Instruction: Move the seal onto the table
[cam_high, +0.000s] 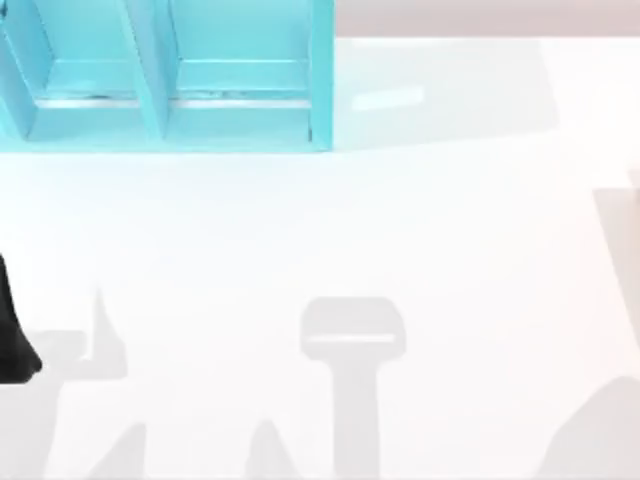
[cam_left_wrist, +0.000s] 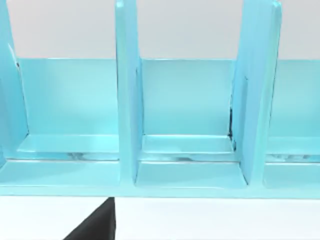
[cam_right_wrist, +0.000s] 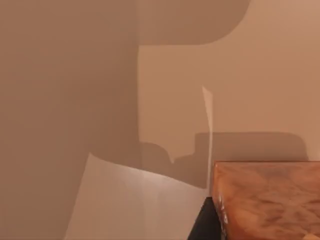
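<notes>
Amber-orange translucent block seal (cam_right_wrist: 267, 200) sits close under the right wrist camera, a black part beside it; grip state unclear. Left arm (cam_high: 12, 335) at glossy white bench (cam_high: 400, 250) left edge, facing turquoise compartmented shelf (cam_high: 160, 80).

Shelf unit (cam_high: 170, 75) on table (cam_high: 400, 250) (far left)

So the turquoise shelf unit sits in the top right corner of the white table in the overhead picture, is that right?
Not quite. The turquoise shelf unit sits in the top left corner of the white table, not the top right. The top view shows it reaching from the left edge to about the middle of the picture's width.
</notes>
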